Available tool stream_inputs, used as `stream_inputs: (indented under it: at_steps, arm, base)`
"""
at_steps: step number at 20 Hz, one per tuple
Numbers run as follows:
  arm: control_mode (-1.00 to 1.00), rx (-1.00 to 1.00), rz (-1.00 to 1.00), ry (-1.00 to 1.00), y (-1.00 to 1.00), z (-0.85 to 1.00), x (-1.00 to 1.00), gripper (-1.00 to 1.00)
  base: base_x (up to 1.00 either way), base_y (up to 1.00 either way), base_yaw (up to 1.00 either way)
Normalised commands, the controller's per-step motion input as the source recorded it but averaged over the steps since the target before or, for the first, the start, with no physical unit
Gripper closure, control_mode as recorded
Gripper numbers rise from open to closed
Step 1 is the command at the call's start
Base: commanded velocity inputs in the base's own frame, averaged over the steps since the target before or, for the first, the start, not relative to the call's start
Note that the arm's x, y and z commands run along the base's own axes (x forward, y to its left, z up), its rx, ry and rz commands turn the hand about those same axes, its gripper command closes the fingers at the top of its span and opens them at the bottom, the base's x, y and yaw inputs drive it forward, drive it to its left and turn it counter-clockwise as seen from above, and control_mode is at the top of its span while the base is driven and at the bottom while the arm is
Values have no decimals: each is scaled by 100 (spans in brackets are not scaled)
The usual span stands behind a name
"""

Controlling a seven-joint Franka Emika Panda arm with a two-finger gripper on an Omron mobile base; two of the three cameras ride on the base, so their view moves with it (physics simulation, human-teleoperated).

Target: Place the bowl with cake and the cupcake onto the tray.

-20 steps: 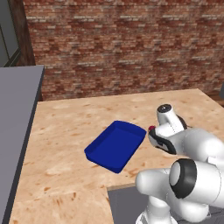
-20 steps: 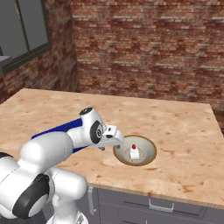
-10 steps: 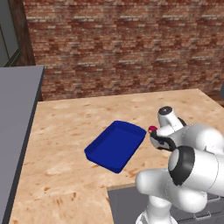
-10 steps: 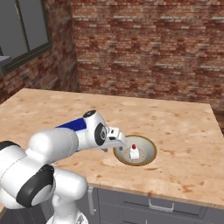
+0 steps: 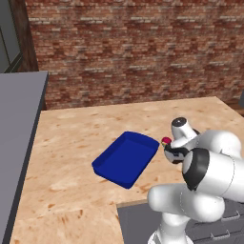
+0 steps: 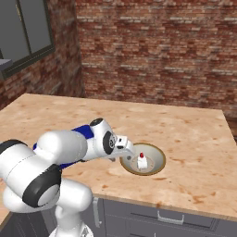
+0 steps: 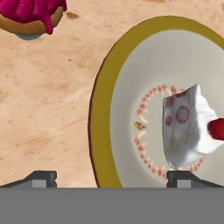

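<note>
A deep-blue tray [image 5: 126, 158] is seen lying on a wooden tabletop [image 5: 76, 138]; a red-topped cupcake [image 5: 166, 141] sits just beside the white arm.

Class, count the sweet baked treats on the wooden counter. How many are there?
2: a cake slice inside the bowl, and a cupcake on the counter beside it. Others may hide behind the arm.

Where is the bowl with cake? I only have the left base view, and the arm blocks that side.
Observer: The bowl with cake sits on the counter, right of the arm.
Operator: Is the gripper holding it?
Observer: No. The gripper is open, its fingertips straddling the bowl's near rim.
Operator: Anything beside the bowl?
Observer: The cupcake stands apart from it on bare counter, not on the tray.
</note>
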Motion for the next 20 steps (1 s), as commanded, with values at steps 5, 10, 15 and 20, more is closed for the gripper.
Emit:
stream_inputs:
  at_steps: [5,10,15,20]
  arm:
    - [-100,0,0,0,-3,-9,7,-100]
    - [-100,0,0,0,-4,-9,9,-100]
    - [-100,0,0,0,-7,-10,5,-100]
    - [-100,0,0,0,-2,-8,0,100]
  base:
    - [0,0,0]
    - [0,0,0]
    - [0,0,0]
    - [0,0,0]
